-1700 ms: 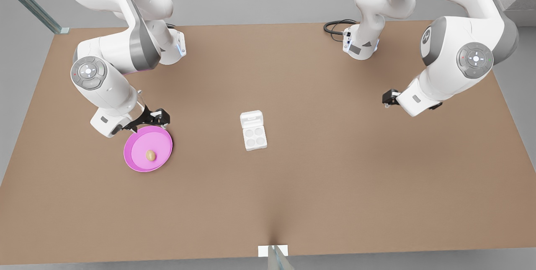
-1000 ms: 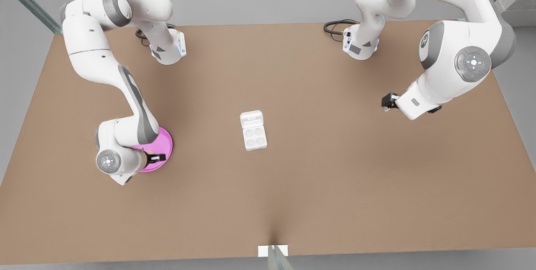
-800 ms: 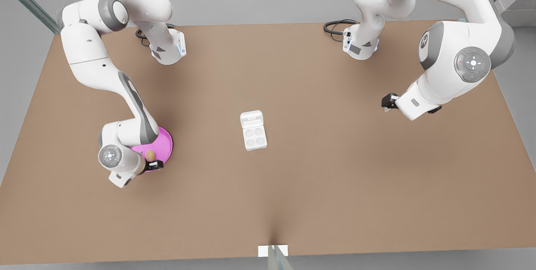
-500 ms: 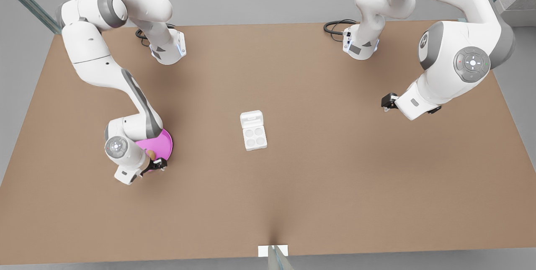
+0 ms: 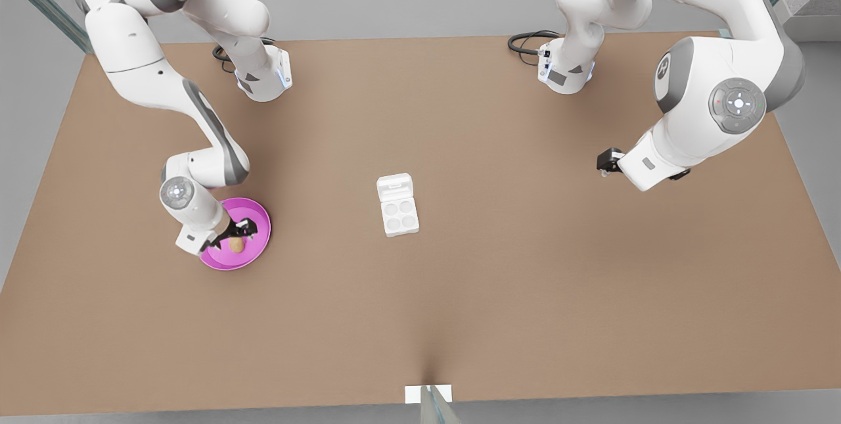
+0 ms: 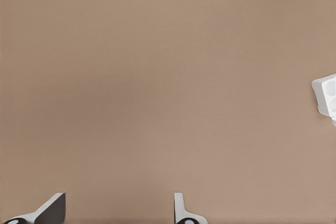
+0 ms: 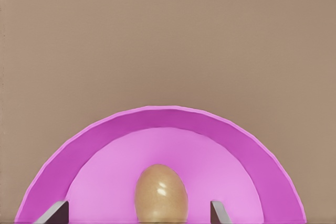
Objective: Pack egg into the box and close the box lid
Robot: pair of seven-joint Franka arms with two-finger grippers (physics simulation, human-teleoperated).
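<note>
The tan-brown egg [image 5: 236,245] [image 7: 161,192] lies on a round pink plate [image 5: 260,215] at the front view's left. My right gripper [image 5: 238,231] [image 7: 139,213] hovers open right at the egg, and its fingertips [image 7: 58,211] stand wide on either side without touching it. The white box [image 5: 400,215] sits mid-table with four empty wells. Its lid [image 5: 395,186] lies folded open and flat behind it. My left gripper [image 5: 603,162] [image 6: 116,213] waits open above bare table at the front view's right, with a corner of the box [image 6: 328,95] at the edge of its view.
The brown table [image 5: 525,279] stretches between plate and box. Both arm bases stand at the far edge, with a black cable [image 5: 525,43] beside one. A small white marker [image 5: 428,394] sits at the near edge.
My right arm has swung its wrist back from the plate's near rim, bringing the open gripper over the egg. The egg, box and left arm have stayed put.
</note>
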